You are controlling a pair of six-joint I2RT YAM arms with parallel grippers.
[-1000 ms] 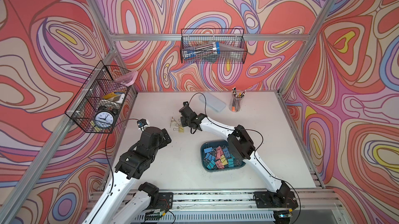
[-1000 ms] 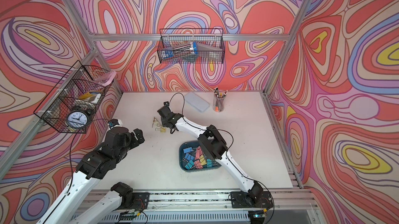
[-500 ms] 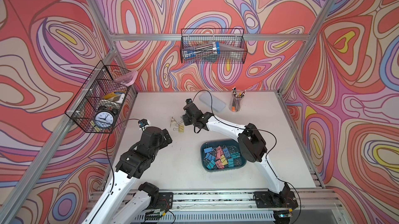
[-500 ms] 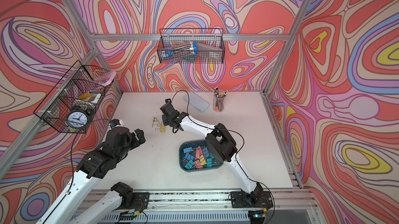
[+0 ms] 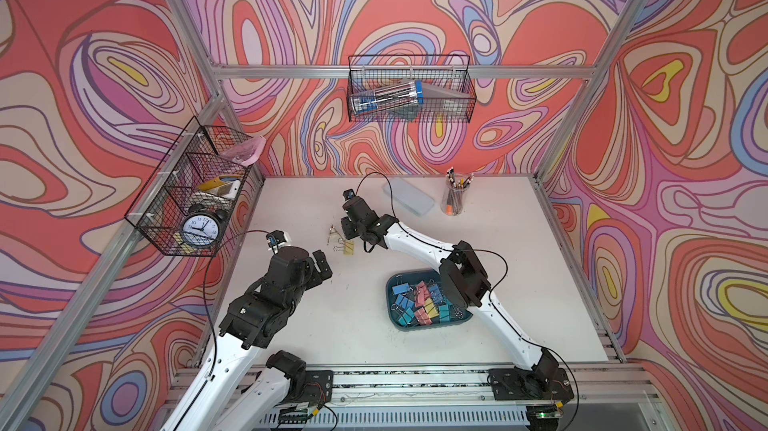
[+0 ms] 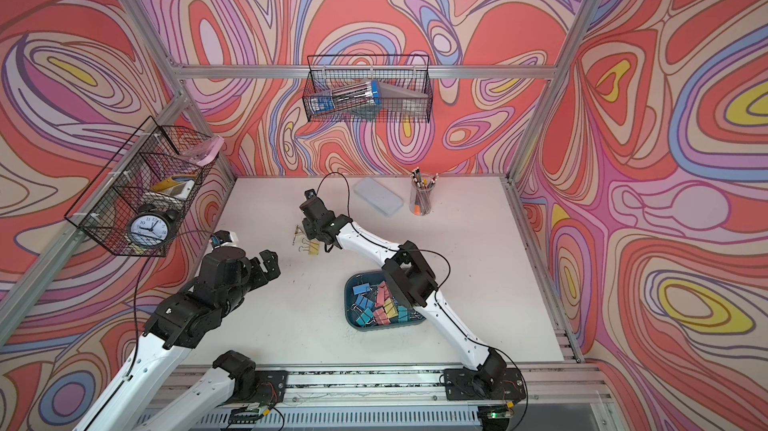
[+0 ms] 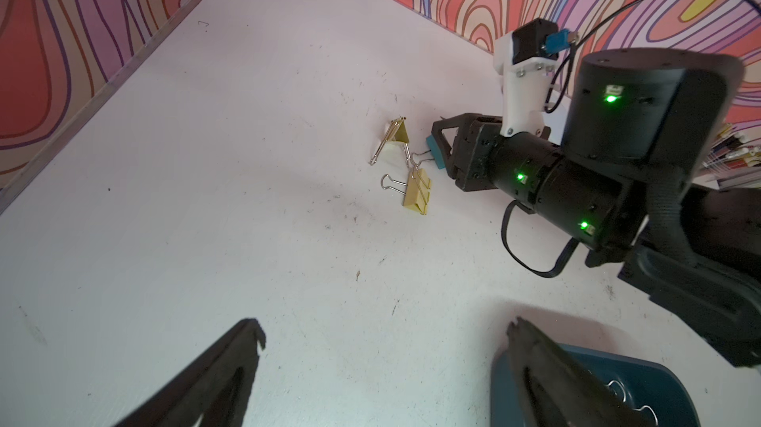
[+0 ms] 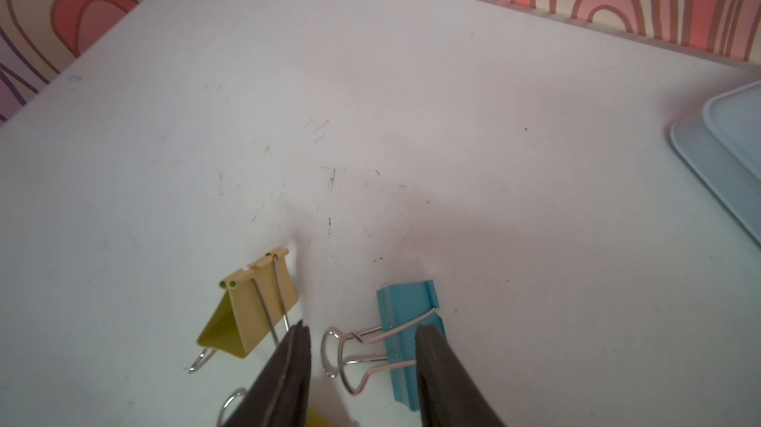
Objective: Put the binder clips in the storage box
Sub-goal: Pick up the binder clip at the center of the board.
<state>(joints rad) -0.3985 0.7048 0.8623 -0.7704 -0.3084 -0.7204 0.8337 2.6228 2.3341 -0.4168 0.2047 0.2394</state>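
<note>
Neighbour: yellow clip beside teal clip | right hand astride teal

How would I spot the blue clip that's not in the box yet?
Find the white table, then look past the teal storage box toward the back wall. Three loose clips lie there; the blue clip sits between the fingers of the right claw, and its neighbours are yellow clips.
</note>
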